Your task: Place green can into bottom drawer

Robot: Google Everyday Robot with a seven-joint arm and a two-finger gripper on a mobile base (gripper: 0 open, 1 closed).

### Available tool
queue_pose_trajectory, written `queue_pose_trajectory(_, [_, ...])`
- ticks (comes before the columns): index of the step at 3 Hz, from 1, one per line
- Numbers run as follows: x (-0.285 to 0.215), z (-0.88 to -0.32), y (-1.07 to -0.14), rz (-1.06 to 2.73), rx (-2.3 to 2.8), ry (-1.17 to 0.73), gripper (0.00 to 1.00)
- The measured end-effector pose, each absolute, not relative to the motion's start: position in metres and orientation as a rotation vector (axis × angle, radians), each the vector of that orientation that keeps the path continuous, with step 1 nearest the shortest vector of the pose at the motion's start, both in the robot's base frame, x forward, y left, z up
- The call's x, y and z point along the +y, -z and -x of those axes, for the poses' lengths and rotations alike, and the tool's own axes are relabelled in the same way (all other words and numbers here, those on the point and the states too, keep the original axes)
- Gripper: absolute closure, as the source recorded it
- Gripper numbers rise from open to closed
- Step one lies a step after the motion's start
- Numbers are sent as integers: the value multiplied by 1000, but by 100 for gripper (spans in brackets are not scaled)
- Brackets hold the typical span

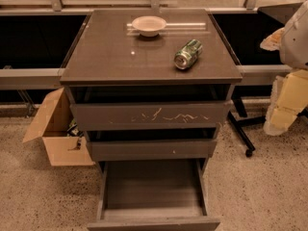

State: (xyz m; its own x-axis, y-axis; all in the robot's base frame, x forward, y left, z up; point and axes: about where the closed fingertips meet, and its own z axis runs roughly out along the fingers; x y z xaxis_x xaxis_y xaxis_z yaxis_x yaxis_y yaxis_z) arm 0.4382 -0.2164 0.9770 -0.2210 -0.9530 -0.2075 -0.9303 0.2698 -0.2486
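Likely the reaching stage: green can (188, 54) lying on its side on the desk (110, 57), toward its right edge. Off the desk's right side, well apart from the can, end effector (285, 105); wide open. Under the desk, bottom drawer (153, 189) pulled open. Next: approach, grip across the can's body. Counted: one can, one bowl (148, 25), three drawers.
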Motion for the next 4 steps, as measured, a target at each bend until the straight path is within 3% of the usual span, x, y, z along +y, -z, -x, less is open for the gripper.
queue_pose_trajectory(2, [-218, -450, -981, 1742, 2157, 76, 0])
queue_pose_trajectory(4, [-217, -500, -982, 1863, 1943, 32, 0])
